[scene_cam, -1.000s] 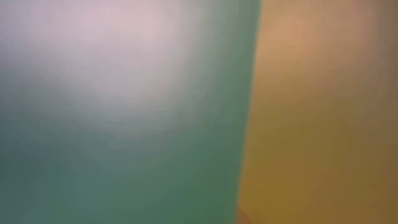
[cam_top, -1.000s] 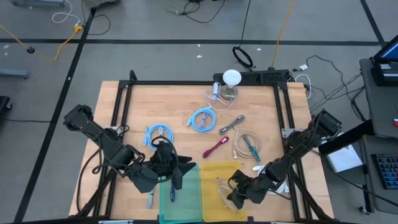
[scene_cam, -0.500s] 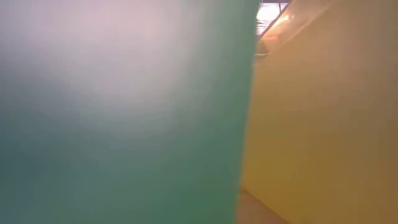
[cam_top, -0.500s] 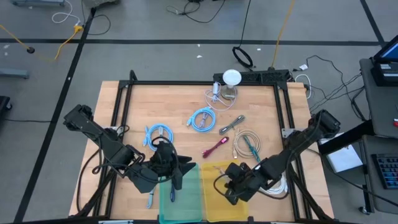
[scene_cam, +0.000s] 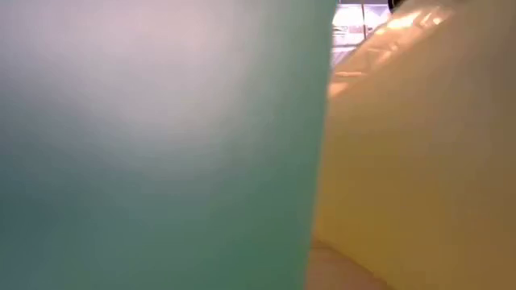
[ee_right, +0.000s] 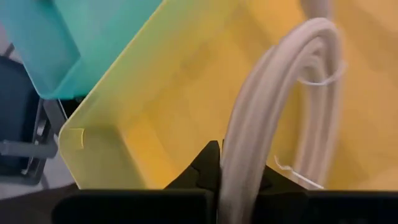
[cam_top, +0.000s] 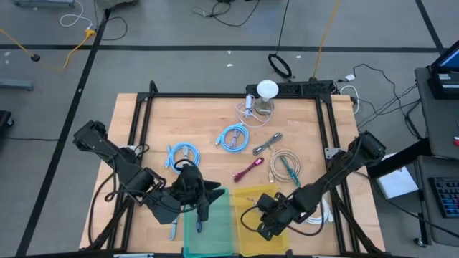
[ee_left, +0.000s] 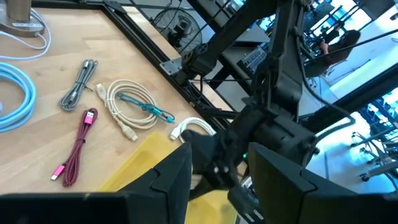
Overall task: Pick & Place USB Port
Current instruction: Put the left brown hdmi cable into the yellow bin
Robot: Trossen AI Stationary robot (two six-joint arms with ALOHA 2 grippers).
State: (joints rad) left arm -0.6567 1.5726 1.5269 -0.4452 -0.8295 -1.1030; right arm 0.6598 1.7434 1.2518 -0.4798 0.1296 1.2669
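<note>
Right gripper: down over the yellow bin at the table's near edge, fingers pressed together on a coil of white cable; the wrist view shows the pale loops rising straight out of the closed fingers, with the bin's yellow floor behind them.
White cable: pinched by the right gripper, hanging inside the yellow bin. A further white bundle lies on the wood just beside the right arm.
Left gripper: over the green bin, fingers spread apart with nothing visible between them.
Green bin: next to the yellow one, touching it, both at the front of the wooden table.
Still on the table: two light blue coils and, a magenta cable, a grey cable, a cream coil with a teal cord across it, and a white lamp-like object at the far edge.
Low view: blocked by the green and yellow bin walls.
</note>
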